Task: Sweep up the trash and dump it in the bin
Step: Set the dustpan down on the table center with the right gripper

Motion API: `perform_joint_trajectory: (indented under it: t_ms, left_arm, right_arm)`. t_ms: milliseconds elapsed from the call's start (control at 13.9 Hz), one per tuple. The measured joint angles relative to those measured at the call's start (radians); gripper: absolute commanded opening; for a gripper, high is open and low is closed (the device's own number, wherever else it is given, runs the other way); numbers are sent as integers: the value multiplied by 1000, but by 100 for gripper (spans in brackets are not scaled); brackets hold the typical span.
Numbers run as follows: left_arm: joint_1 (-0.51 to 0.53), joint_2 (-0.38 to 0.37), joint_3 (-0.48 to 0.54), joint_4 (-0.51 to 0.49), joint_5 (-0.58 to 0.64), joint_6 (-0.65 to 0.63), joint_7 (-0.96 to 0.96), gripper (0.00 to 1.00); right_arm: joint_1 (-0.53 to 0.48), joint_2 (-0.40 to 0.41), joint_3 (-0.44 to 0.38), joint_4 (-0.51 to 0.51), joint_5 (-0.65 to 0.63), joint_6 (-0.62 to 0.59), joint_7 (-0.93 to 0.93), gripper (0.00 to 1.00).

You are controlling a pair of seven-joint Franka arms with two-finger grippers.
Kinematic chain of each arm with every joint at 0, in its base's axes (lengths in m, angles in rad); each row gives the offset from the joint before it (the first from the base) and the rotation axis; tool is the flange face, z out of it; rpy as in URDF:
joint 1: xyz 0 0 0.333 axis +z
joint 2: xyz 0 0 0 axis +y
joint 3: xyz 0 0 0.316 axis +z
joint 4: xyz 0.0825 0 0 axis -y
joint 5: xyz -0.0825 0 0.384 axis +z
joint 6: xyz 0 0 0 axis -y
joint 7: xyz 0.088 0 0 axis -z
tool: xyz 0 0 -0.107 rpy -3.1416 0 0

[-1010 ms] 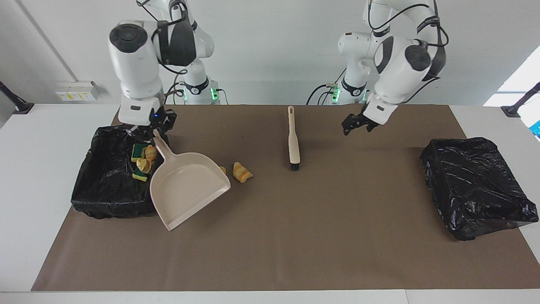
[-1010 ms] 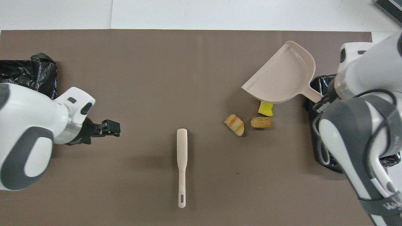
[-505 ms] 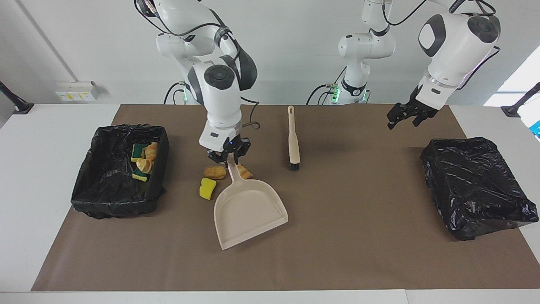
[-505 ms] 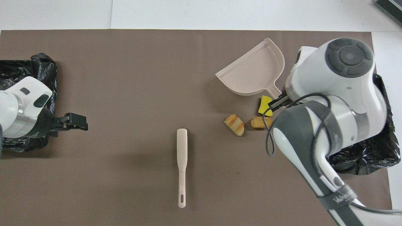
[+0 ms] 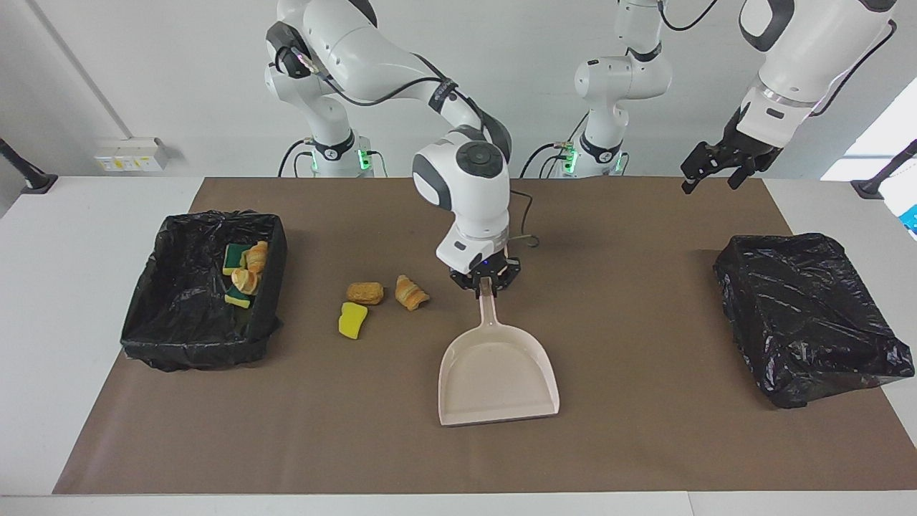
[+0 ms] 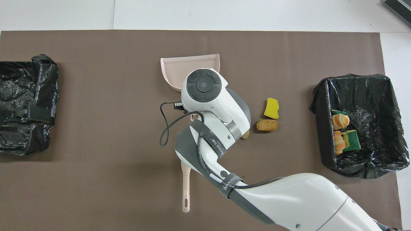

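White wall at the robots' end, white table (image 5: 71,287) with a brown mat (image 5: 645,430) covering most of it. Your right gripper (image 5: 486,282) was low over the mat's middle, fingers clamped on the handle of the beige dustpan (image 5: 499,373); the pan sat flat with its open lip pointing away from the robots. In the overhead view that arm's wrist covered the handle and the grip entirely, so only the pan's front half (image 6: 189,69) showed. The brush (image 6: 186,189) was mostly hidden too: just the handle end with its hang-hole stuck out from under the arm overhead, and in the facing view you couldn't see it at all. Loose trash on the mat, toward the right arm's end from the pan: a yellow sponge piece (image 5: 352,320), a brown bread roll (image 5: 365,292) and a croissant (image 5: 410,292). The croissant was nearly all covered overhead, only a sliver by the wrist. More scraps lay in the black-lined bin (image 5: 143,337) at the right arm's end, sponge bits and pastries (image 5: 243,276) bunched along the side facing the mat's middle; the exact count was hard to make out. Second black-bagged bin (image 5: 809,315) at the left arm's end, contents not visible. Your left gripper (image 5: 713,166) was waiting raised over that second bin, fingers apart, and hard to make out in the overhead view.
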Motion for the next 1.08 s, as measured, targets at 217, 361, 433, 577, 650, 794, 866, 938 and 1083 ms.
perform_joint_trajectory:
  t_ms: [217,361,433,577,650,794,866,938,1083]
  left_arm:
    - [0,5,-2,2,7,0,0,100]
    - [0,3,-5,24,13,-21,0,100]
    - [0,-1,-8,36,14,-47,0,100]
    - [0,-19,-13,41,14,-76,0,100]
    - [1,-25,-13,40,15,-81,0,100]
    - [3,-25,-13,38,15,-84,0,100]
    - [4,-25,-12,38,15,-84,0,100]
    - [4,-25,-12,38,15,-84,-1,100]
    - [4,-25,-12,38,15,-81,0,100]
  right_arm:
    - [21,50,-5,56,-4,-4,48,34]
    - [21,48,-6,69,-4,-25,80,54]
    - [23,45,-5,70,-4,-35,94,67]
    - [28,24,0,53,-4,-56,135,90]
    - [34,-1,4,23,-4,-63,152,90]
    - [56,-60,10,-62,-4,-72,181,88]
    - [73,-93,11,-114,-3,-72,203,87]
    - [91,-127,12,-169,-3,-72,226,86]
    - [123,-191,14,-277,-1,-63,269,85]
